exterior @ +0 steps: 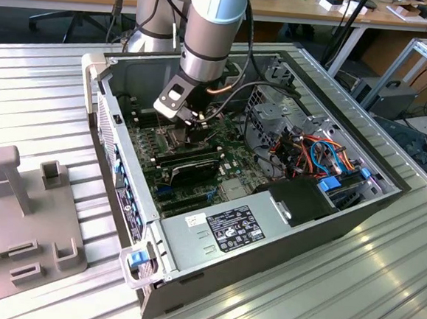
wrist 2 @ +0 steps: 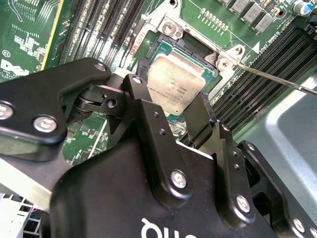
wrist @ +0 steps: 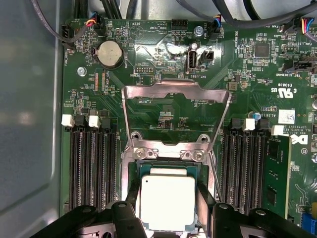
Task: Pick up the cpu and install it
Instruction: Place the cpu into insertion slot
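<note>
On the exterior view's left you see a grey moulded fixture block (exterior: 24,211) on the ribbed aluminium desk (exterior: 335,309). To its right lies the open metal computer case (exterior: 310,245), with the arm's gripper (exterior: 192,128) down inside it. In both wrist views the black fingers (wrist 2: 200,121) pinch the small square silver-grey cpu (wrist 2: 176,82) (wrist: 167,201) by opposite edges, directly over the dark square socket (wrist 2: 168,49) (its shiny hinged retention frame (wrist: 176,99) stands swung open).
</note>
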You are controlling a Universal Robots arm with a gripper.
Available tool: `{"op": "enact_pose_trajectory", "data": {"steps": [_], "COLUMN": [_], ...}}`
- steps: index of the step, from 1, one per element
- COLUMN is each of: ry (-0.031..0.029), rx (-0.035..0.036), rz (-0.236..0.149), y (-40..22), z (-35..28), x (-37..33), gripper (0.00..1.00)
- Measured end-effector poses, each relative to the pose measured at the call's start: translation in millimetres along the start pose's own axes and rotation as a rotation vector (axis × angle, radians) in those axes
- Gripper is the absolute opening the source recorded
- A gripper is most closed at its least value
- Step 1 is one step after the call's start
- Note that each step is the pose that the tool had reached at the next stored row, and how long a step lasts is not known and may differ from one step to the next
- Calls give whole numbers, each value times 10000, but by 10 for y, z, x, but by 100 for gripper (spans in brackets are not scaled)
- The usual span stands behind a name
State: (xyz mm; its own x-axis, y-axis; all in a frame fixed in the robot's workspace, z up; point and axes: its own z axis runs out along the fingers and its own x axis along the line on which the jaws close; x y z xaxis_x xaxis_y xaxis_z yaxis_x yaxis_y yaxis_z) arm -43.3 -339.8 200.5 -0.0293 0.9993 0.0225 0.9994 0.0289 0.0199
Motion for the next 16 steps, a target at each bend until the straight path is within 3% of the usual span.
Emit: {"op": "enact_pose_trajectory", "data": {"steps": [16], "ry": [13], "rx": [-6], "rz": [2], "y": [0], "z": [27], "x": [2], "gripper": [56]}}
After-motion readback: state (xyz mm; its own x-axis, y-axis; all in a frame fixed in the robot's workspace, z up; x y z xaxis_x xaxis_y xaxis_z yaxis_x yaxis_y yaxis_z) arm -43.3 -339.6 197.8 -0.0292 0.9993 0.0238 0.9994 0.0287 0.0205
